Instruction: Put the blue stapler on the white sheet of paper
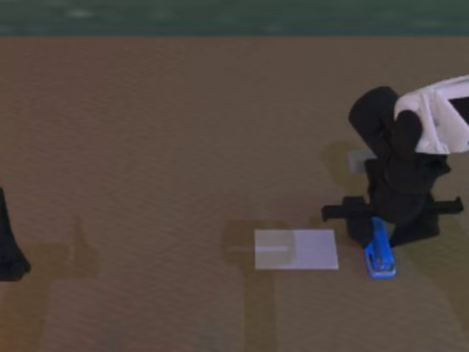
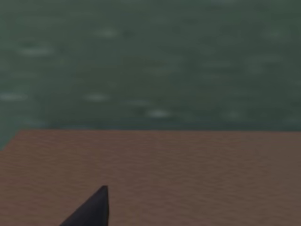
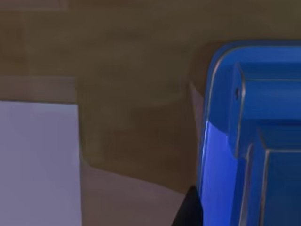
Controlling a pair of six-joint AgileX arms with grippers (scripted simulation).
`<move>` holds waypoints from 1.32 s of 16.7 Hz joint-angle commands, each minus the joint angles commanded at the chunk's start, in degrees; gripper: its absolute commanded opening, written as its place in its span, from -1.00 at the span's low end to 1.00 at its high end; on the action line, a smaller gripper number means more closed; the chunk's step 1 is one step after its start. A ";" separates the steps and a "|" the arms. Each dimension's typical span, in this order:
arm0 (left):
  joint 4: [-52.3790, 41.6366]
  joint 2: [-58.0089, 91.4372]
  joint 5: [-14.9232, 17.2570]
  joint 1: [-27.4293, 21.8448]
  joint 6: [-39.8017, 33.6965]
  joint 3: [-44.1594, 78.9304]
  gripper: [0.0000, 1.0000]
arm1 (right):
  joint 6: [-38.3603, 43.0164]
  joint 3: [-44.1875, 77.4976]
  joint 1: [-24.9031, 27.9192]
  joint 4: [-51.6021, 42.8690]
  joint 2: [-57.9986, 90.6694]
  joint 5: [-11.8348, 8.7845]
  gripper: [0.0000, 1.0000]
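Observation:
The blue stapler (image 1: 380, 253) lies lengthwise just right of the white sheet of paper (image 1: 297, 249), a narrow strip of table between them. My right gripper (image 1: 382, 236) reaches down over the stapler's far half, a black finger on each side, shut on it. In the right wrist view the stapler (image 3: 254, 141) looms large, one dark fingertip (image 3: 188, 209) presses against its side, and the paper (image 3: 37, 160) lies beside it. My left gripper (image 1: 9, 253) is parked at the table's left edge, open.
A small grey block (image 1: 360, 160) is fixed to the right arm, partly hidden by it. The brown table (image 1: 146, 183) stretches left of the paper. The left wrist view shows only bare table (image 2: 188, 179), the green floor beyond it and one dark fingertip (image 2: 96, 207).

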 joint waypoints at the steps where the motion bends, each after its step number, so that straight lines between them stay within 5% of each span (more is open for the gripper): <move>1: 0.00 0.00 0.00 0.00 0.00 0.00 1.00 | 0.00 0.00 0.00 0.00 0.00 0.00 -0.66; 4: 0.00 0.00 0.00 0.00 0.00 0.00 1.00 | 0.00 0.00 0.00 0.00 0.00 0.00 -1.00; 14: 0.00 0.00 0.00 0.00 0.00 0.00 1.00 | 0.02 0.74 -0.04 -0.94 -0.38 0.02 -1.00; 22: 0.00 0.00 0.00 0.00 0.00 0.00 1.00 | -0.21 11.21 0.21 -19.20 -7.42 -0.03 -1.00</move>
